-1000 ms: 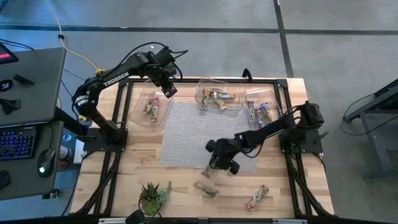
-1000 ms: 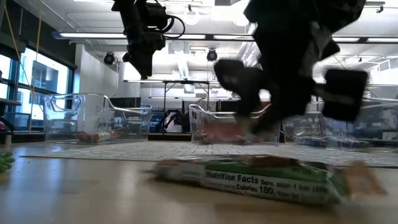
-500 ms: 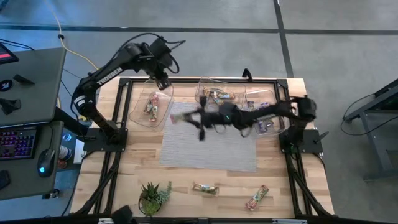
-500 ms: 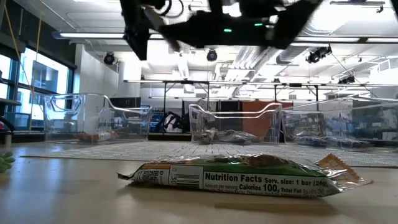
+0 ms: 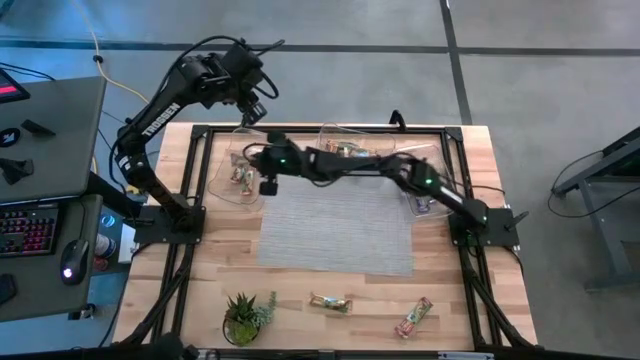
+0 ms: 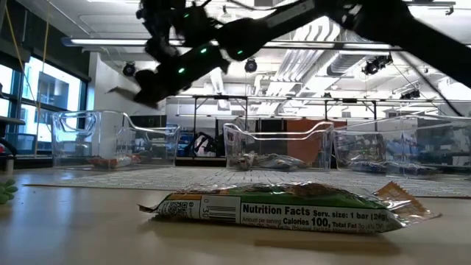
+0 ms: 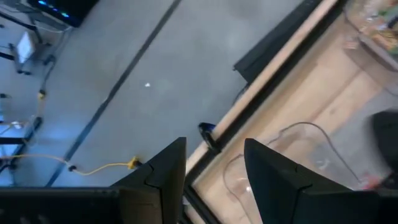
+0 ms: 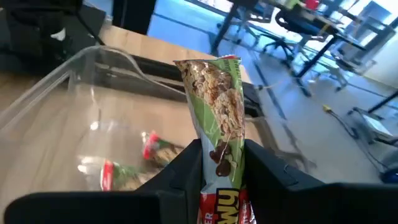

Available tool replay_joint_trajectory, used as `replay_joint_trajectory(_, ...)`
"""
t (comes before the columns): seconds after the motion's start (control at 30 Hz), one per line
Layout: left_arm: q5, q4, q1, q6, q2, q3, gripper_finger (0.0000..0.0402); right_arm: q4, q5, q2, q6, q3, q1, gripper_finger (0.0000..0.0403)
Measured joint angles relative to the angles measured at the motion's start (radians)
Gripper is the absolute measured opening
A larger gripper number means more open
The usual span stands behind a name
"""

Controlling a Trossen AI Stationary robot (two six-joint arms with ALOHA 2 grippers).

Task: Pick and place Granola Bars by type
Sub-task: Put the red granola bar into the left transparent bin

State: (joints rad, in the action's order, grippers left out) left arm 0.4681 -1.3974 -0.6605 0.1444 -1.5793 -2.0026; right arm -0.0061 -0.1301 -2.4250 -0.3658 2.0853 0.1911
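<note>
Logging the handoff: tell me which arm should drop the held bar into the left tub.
Right. The right gripper already clamps the granola bar above the left tub; the left gripper is empty beyond the table edge.

I'm working in a lab: concrete floor, exposed ceiling ducts, a keyboard beside my wooden table.

Even, soft light is falling on the pale wooden table, throwing only faint shadows. In the low view, bright ceiling strip lights are glaring, turning both arms into dark, motion-blurred silhouettes. The green-wrapped granola bar up close is showing sharp print, while the clear plastic tubs behind are looking hazy.
</note>
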Motion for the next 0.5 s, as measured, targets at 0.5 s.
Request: replay_joint_trajectory(0.5,-0.119,-0.045,0.000,-0.025,0.000,0.000,0.0156,-0.071,-0.211,-0.176,-0.114,0.235,-0.001,0.0117)
